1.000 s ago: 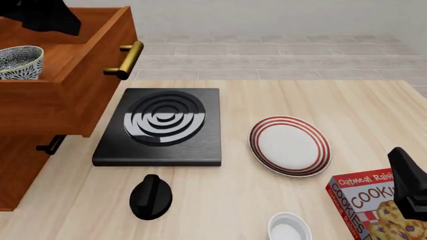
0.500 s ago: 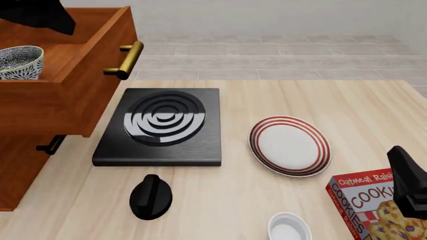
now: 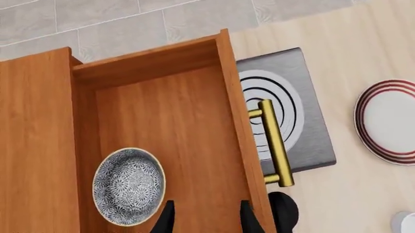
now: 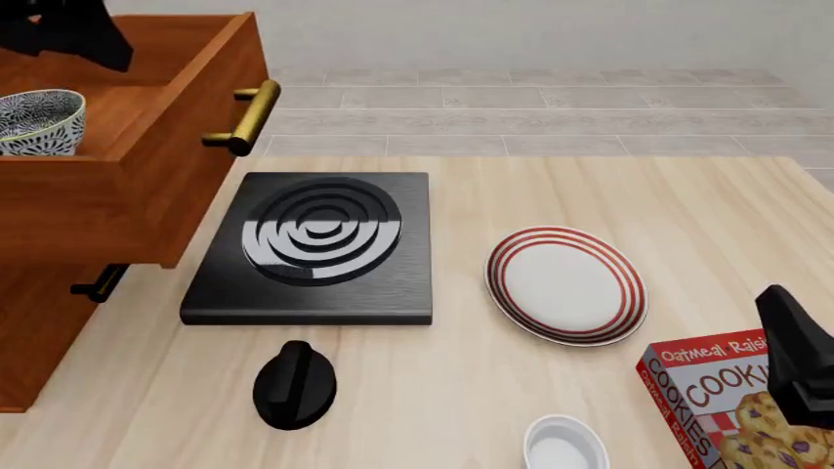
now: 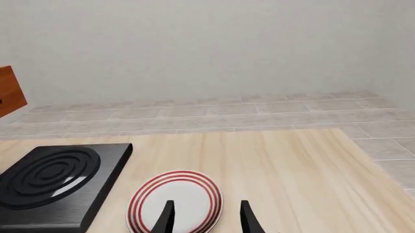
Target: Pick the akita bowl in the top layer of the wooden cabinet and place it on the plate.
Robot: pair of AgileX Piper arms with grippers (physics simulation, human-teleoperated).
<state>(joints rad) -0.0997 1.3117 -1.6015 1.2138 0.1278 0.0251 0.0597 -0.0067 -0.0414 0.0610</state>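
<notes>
Pale grey tiled flooring and a plain light wall lie beyond a light wooden counter (image 4: 561, 195) that carries everything in view. On the counter's left side stands the wooden cabinet (image 4: 39, 322), and its top layer (image 4: 144, 186) is pulled out, with the brass bar handle (image 4: 248, 115) facing the stove. Inside that drawer sits the akita bowl (image 4: 37, 120), upright, in the part of the drawer nearer the camera in the front view; the left wrist view shows its speckled inside (image 3: 128, 186) and bare drawer floor all round it. The left end effector (image 3: 203, 218) hangs above the open drawer, just beside the bowl and not touching it; its two dark fingers stand apart with nothing between them. In the front view only a dark part of that arm shows at the upper left corner (image 4: 62, 29). Right of the cabinet lies a black stove slab (image 4: 312, 249) with concentric rings, and a black knob-like object (image 4: 295, 385) rests on the counter in front of it. The plate (image 4: 565, 285) lies flat to the right of the stove, apart from it. Near the front edge are a plain white small bowl (image 4: 565, 445) and a cookie box (image 4: 724, 401). The right end effector (image 5: 206, 216) is held above the counter on the right, pointing toward the plate, its fingers spread and holding nothing.
</notes>
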